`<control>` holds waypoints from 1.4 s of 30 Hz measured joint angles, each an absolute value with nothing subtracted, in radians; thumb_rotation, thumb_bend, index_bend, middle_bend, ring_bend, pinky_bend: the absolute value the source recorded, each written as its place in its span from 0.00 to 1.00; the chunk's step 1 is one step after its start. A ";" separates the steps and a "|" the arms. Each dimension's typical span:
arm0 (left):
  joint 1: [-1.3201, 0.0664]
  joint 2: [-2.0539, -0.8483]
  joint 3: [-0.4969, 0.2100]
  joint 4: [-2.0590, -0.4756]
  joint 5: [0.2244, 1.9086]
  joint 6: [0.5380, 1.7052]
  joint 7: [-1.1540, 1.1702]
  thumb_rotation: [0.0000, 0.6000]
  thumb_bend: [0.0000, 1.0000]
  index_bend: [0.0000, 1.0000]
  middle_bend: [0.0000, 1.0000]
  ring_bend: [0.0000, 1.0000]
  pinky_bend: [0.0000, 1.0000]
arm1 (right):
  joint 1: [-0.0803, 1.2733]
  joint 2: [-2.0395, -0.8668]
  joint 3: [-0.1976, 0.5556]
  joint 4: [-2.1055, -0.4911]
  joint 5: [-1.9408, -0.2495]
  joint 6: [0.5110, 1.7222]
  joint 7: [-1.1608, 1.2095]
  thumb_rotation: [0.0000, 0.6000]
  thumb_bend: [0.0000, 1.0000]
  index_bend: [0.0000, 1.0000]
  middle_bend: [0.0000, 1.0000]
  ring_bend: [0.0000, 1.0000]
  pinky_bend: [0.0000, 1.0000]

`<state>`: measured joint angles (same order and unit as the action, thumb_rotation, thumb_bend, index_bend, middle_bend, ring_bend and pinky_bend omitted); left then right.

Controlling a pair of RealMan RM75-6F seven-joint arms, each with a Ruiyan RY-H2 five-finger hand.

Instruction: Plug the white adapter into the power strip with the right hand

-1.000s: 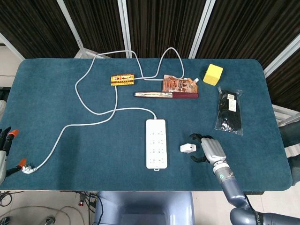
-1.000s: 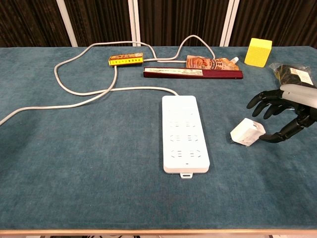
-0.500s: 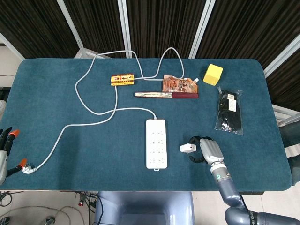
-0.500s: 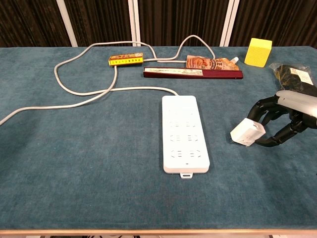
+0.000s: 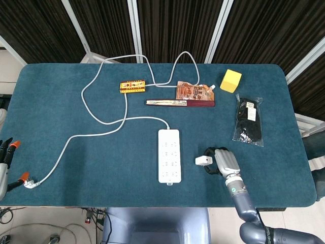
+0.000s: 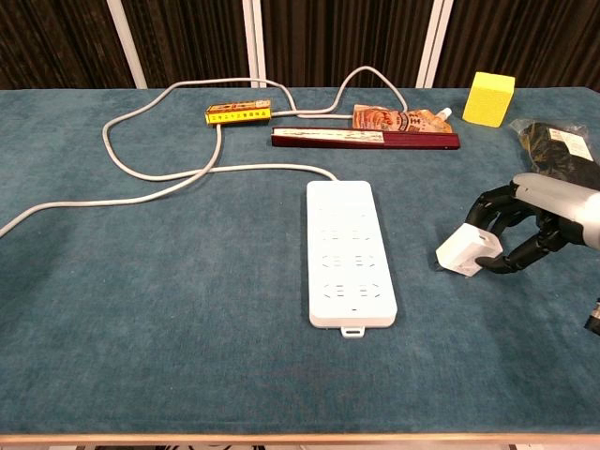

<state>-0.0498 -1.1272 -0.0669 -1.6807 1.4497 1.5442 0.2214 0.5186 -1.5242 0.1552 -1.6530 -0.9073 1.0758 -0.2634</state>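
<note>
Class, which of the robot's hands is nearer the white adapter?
The right hand: its fingers close around the adapter. The left hand is over the table's far left edge.

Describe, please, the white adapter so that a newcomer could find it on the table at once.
Start at the long white power strip in the middle of the blue table. Just to its right lies the white adapter, with the right hand closing its dark fingers around it. It is the only small white block there, far shorter than the strip.

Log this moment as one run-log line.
phase: grasping | right robot hand: fingers closing around white adapter, still on table | power strip: nothing plugged in | left robot hand: idle at table edge
</note>
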 measured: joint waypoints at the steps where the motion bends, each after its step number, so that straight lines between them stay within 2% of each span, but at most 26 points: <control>1: -0.050 -1.127 -0.067 -1.681 1.449 1.545 0.222 1.00 0.18 0.13 0.05 0.00 0.01 | 0.519 -1.527 0.157 -1.649 -0.908 1.075 -0.262 1.00 0.41 0.44 0.40 0.34 0.19; 17: -0.050 -1.129 -0.068 -1.681 1.447 1.544 0.225 1.00 0.18 0.13 0.05 0.00 0.01 | 0.526 -1.542 0.159 -1.627 -0.897 1.053 -0.271 1.00 0.43 0.46 0.42 0.35 0.19; 24: -0.050 -1.129 -0.067 -1.683 1.448 1.543 0.227 1.00 0.18 0.13 0.05 0.00 0.01 | 0.525 -1.543 0.161 -1.626 -0.909 1.050 -0.257 1.00 0.46 0.57 0.52 0.39 0.19; 33: -0.050 -1.128 -0.067 -1.682 1.447 1.542 0.222 1.00 0.18 0.13 0.05 0.00 0.01 | 0.520 -1.546 0.171 -1.629 -0.960 1.077 -0.234 1.00 0.52 0.66 0.58 0.44 0.20; 38: -0.049 -1.126 -0.069 -1.682 1.444 1.544 0.217 1.00 0.18 0.13 0.05 0.00 0.01 | 0.526 -1.498 0.171 -1.665 -1.013 1.068 -0.231 1.00 0.53 0.67 0.58 0.44 0.22; 42: -0.048 -1.125 -0.069 -1.684 1.445 1.547 0.215 1.00 0.18 0.13 0.05 0.00 0.01 | 0.554 -1.425 0.171 -1.715 -1.034 1.017 -0.258 1.00 0.53 0.68 0.58 0.45 0.22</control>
<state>-0.0476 -1.1250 -0.0687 -1.6836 1.4447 1.5468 0.2155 0.5544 -1.4251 0.1708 -1.7153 -1.0341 1.0172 -0.2579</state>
